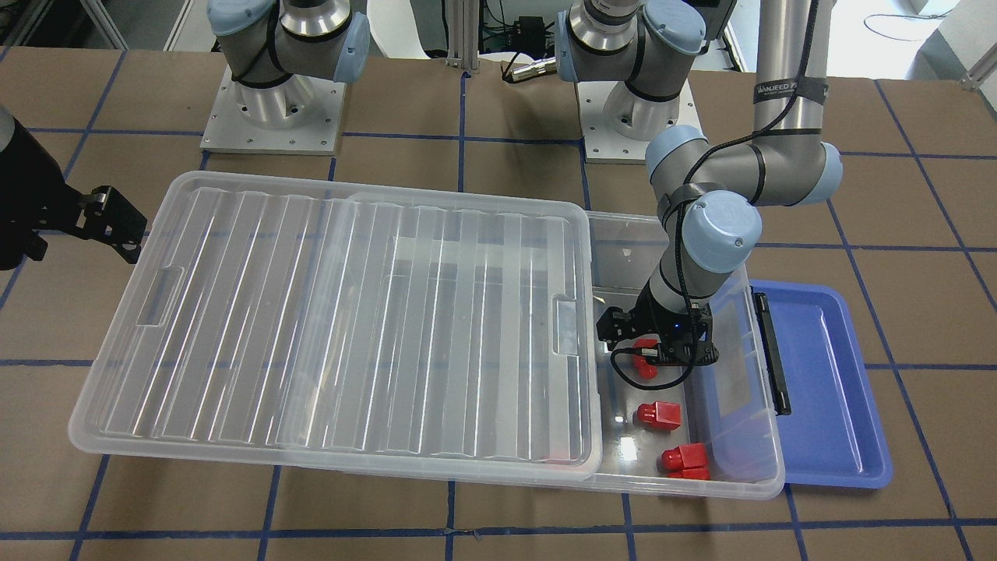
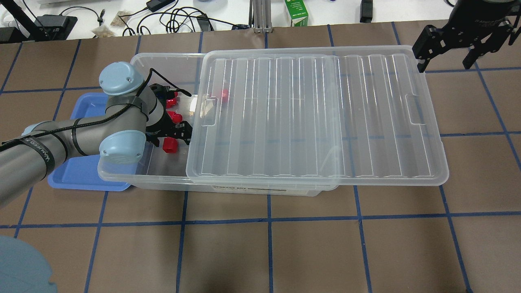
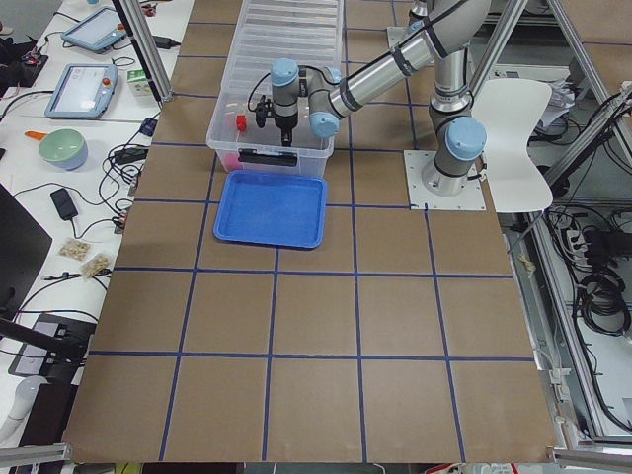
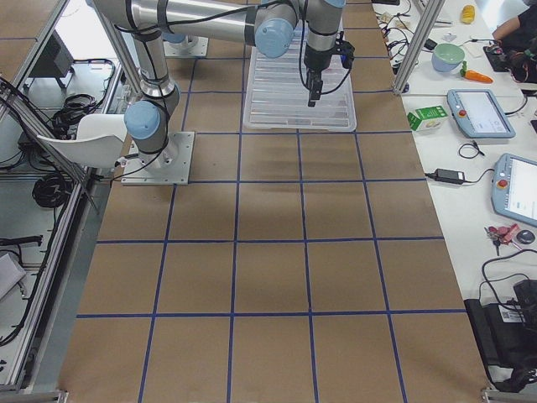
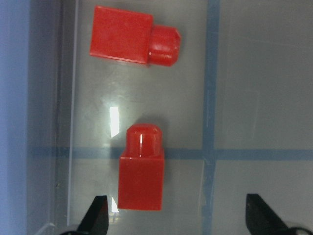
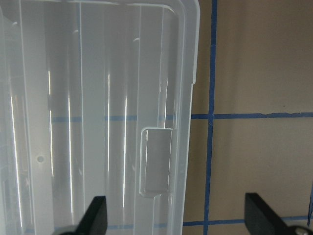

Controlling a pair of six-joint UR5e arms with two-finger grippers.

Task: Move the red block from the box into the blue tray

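Note:
My left gripper (image 1: 656, 352) is open and reaches down into the uncovered end of the clear box (image 1: 701, 487). In the left wrist view a red block (image 5: 142, 172) lies on the box floor between the open fingertips (image 5: 99, 211), nearer the left one, untouched. A second red block (image 5: 132, 36) lies beyond it. The front view shows three red blocks: one (image 1: 643, 365) under the gripper, two more (image 1: 658, 414) (image 1: 685, 460) farther along. The blue tray (image 1: 826, 389) sits beside the box's latched end, with nothing in it. My right gripper (image 2: 460, 40) is open and holds nothing, over the lid's far end.
The ribbed clear lid (image 1: 335, 327) lies slid aside over most of the box and overhangs it toward my right arm (image 1: 47, 210). Another red block (image 2: 223, 95) shows through the lid. A black latch (image 1: 773, 351) is on the box end wall next to the tray.

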